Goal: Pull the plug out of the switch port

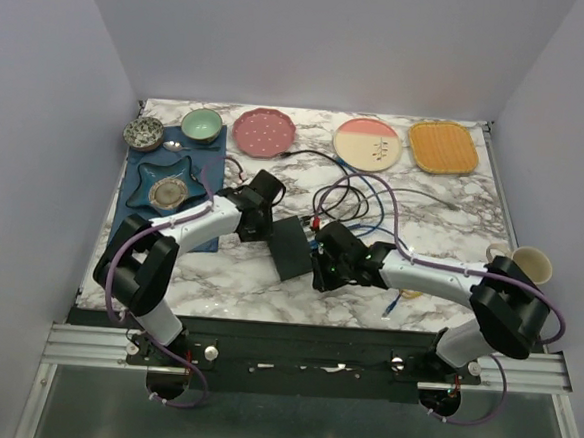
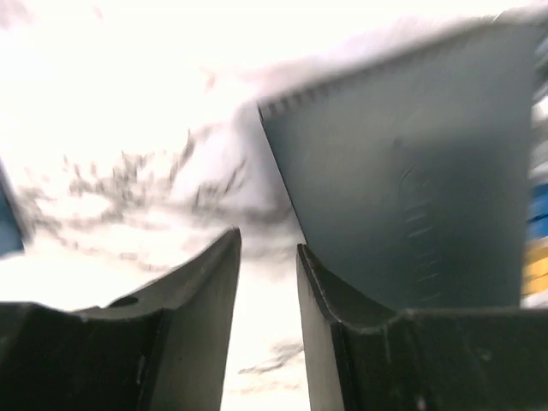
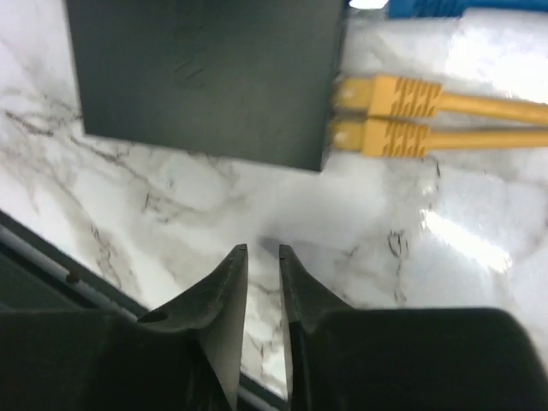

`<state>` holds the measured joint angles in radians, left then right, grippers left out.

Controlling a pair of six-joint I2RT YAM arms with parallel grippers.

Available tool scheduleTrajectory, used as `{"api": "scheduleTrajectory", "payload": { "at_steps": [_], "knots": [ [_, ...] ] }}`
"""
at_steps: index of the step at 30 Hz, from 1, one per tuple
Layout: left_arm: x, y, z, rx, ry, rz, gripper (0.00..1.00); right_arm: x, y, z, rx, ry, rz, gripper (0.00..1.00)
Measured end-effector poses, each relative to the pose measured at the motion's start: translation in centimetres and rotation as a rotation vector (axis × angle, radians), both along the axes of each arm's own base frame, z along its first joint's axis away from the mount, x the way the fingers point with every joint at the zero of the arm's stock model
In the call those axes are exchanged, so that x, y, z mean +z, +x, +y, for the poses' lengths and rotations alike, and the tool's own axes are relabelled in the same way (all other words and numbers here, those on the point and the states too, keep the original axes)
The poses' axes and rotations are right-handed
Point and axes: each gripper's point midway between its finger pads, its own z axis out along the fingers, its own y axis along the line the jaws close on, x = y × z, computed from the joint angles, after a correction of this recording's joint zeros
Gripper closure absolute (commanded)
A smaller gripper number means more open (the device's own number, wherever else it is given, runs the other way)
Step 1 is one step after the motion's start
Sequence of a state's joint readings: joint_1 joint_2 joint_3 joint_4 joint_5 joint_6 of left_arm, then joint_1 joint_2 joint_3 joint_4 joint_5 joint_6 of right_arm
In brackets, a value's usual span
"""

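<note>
The work stands at the approach, judging by how things lie: neither tool holds anything and the plugs sit seated in their sockets. The switch (image 1: 292,247), a flat matte-black box with plain, unmarked top faces, lies on the marble table (image 1: 238,280) about midway across and rather toward the near edge, between the two arms. The left gripper (image 1: 257,212) hangs at the switch's far-left corner; its wrist view shows the jaws parted with only marble between them and the box just beside the right-hand finger, not touching as far as the blur allows. The right gripper (image 3: 261,257) hovers low over bare marble near the switch's corner, its jaws a narrow slit apart and empty. From that view two yellow plugs (image 3: 385,116) are pushed side by side into the switch's right-hand edge, their cables running off to the right, and a blue plug (image 3: 428,8) shows at the frame's far edge. Which plug is meant cannot be told. The next move likely calls for the right gripper to spread wider, travel forward and right to straddle one plug body, close on it and draw straight back along the cable line, while the left gripper steadies the box against sliding.
</note>
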<state>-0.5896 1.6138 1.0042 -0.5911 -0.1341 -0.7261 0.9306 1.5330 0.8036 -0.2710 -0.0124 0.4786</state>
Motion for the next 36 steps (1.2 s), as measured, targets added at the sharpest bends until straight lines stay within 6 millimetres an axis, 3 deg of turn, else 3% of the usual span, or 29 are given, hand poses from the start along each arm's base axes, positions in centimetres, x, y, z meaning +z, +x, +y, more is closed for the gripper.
{"api": "scheduleTrajectory", "payload": {
  "at_steps": [3, 6, 10, 13, 15, 19, 23, 26, 31, 36],
  "knots": [
    [1.6, 2.4, -0.4, 0.031, -0.032, -0.082, 0.50, 2.5, 0.6, -0.5, -0.023, -0.009, -0.043, 0.54],
    [3.0, 3.2, 0.0, 0.057, -0.044, -0.138, 0.49, 7.7, 3.5, 0.0, -0.071, 0.032, -0.179, 0.49],
    [5.0, 2.8, 0.4, 0.082, -0.088, -0.197, 0.48, 14.8, 8.7, 0.2, -0.161, 0.112, -0.342, 0.48],
    [5.7, 1.4, 0.6, 0.087, -0.125, -0.220, 0.48, 16.6, 13.3, -0.8, -0.247, 0.111, -0.382, 0.53],
    [5.4, 0.3, 0.1, 0.075, -0.149, -0.217, 0.48, 16.1, 16.3, -1.0, -0.285, 0.087, -0.382, 0.56],
    [2.9, -2.4, -1.1, 0.039, -0.158, -0.156, 0.48, 10.8, 19.9, -0.5, -0.293, -0.008, -0.300, 0.56],
    [0.2, -3.9, -1.9, 0.034, -0.166, -0.083, 0.48, 5.4, 20.5, 0.5, -0.252, -0.093, -0.204, 0.56],
    [-1.4, -4.4, -2.0, 0.047, -0.161, -0.035, 0.48, 2.9, 20.7, 0.7, -0.236, -0.136, -0.165, 0.56],
    [-1.7, -4.1, -2.5, 0.049, -0.170, -0.024, 0.48, 1.4, 20.2, 0.0, -0.232, -0.174, -0.131, 0.56],
    [-1.6, -2.3, -3.5, 0.061, -0.197, -0.010, 0.48, 0.1, 19.1, -1.1, -0.249, -0.177, -0.106, 0.55]
  ]
}}
